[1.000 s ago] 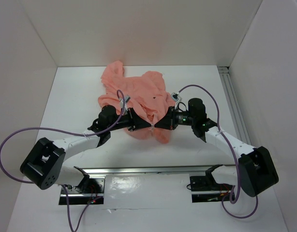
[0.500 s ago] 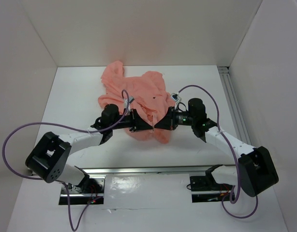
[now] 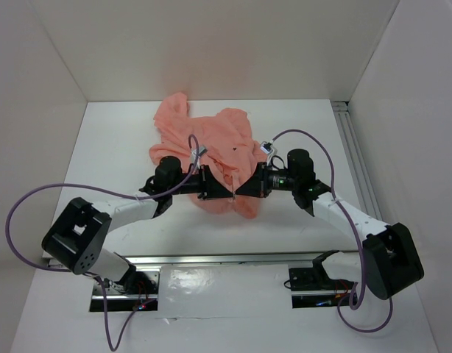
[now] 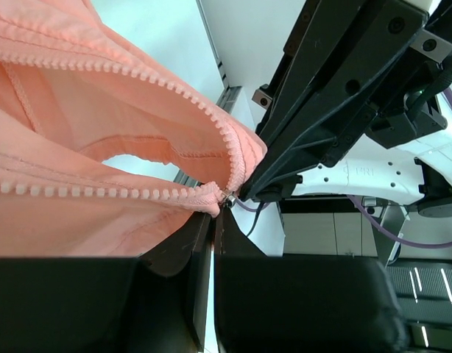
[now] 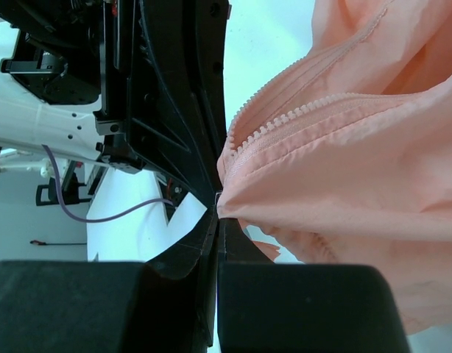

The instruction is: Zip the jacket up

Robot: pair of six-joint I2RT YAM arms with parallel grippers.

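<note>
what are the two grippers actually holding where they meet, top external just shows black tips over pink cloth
Observer: In the left wrist view, the left gripper pinches the jacket right where its two tooth rows converge.
Operator: any of it zipped
Observer: No, past that point the rows spread apart with an open gap between them.
Operator: and the right one
Observer: In the right wrist view, the right gripper is shut on a fabric corner at the end of the teeth.

Your left arm (image 3: 126,212) and right arm (image 3: 342,213) have white links, black joint housings, and a looping purple cable (image 3: 10,220) each.
</note>
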